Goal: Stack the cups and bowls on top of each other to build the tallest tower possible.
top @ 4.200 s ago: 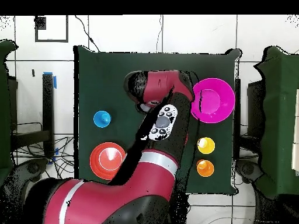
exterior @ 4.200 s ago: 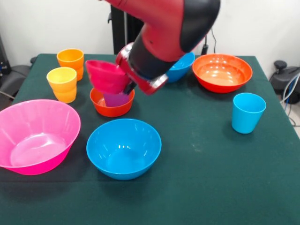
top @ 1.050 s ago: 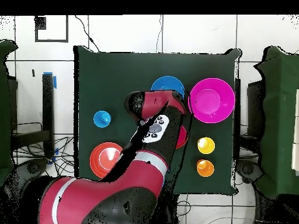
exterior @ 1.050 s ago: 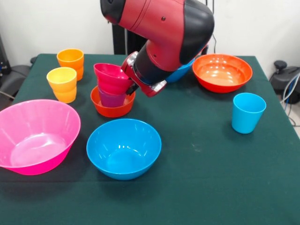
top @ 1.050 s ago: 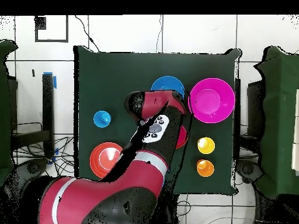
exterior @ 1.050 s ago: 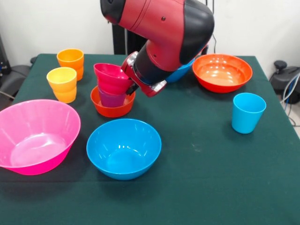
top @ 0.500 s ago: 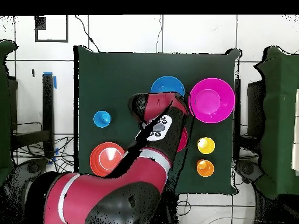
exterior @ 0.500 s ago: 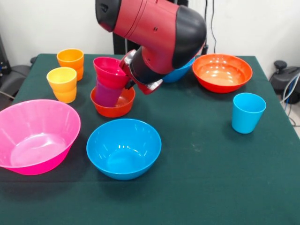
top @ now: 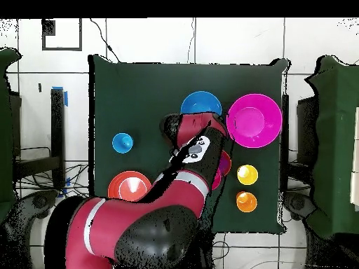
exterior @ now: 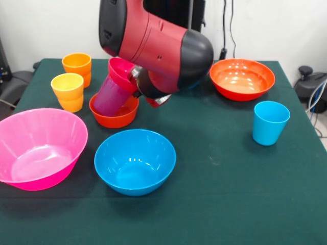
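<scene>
The tower stands left of centre. The small orange-red bowl point(exterior: 113, 115) holds the purple cup point(exterior: 108, 97), which leans over to the right with the small magenta bowl point(exterior: 119, 70) on top. My gripper point(exterior: 134, 77) sits under the red and black arm point(exterior: 153, 46), at the magenta bowl's rim, and holds the leaning pile. The overhead view shows only parts of the pile beside the arm. The second blue bowl is hidden behind the arm.
The yellow cup point(exterior: 67, 91) and the orange cup point(exterior: 77, 66) stand at the far left. The big pink bowl point(exterior: 38, 147) and a blue bowl point(exterior: 135, 161) sit in front. The wide orange bowl point(exterior: 241, 78) and the light blue cup point(exterior: 270, 122) are at the right.
The magenta bowl came down onto the purple cup. Since then the arm has moved down and across, the pile has tipped over to the right, and the orange-red bowl has slid a little left.
</scene>
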Robot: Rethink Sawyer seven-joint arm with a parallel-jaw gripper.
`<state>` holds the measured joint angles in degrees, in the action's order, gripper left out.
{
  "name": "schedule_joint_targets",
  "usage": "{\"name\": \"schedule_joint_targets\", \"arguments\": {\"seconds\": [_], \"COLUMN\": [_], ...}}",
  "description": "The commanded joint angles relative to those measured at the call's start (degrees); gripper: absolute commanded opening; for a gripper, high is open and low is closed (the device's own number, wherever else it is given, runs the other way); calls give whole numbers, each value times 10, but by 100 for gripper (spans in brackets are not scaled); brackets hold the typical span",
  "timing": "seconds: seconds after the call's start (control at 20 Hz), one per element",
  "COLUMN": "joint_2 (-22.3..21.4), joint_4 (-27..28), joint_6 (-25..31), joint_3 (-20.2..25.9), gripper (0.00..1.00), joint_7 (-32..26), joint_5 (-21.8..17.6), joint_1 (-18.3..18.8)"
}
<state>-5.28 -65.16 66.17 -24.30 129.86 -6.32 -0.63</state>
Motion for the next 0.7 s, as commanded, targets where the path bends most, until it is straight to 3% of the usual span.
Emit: {"name": "schedule_joint_targets", "arguments": {"seconds": [0.05, 0.45, 0.7], "joint_2": [82, 58, -6], "joint_4": [96, 91, 68], "joint_6": [14, -1, 12], "joint_3": [90, 82, 50], "gripper": [0, 0, 0], "joint_7": [-90, -95, -107], "joint_5": [-37, -53, -79], "joint_1": [28, 26, 13]}}
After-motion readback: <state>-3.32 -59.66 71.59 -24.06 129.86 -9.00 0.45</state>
